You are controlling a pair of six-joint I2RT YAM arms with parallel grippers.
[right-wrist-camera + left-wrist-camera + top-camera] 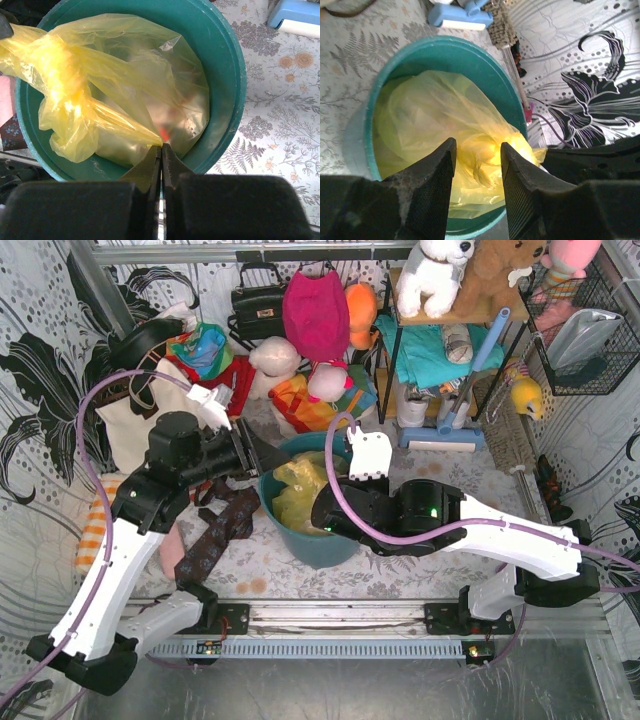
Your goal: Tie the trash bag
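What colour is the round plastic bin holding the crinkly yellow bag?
The round plastic bin is teal-blue, clearest in the right wrist view.

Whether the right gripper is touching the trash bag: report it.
Touching. The right wrist view shows the right gripper with its jaws closed on a stretched strand of the trash bag. The yellow plastic runs straight into the fingertips with no gap.

top overhead; wrist cams close, sharing bin (227, 65)
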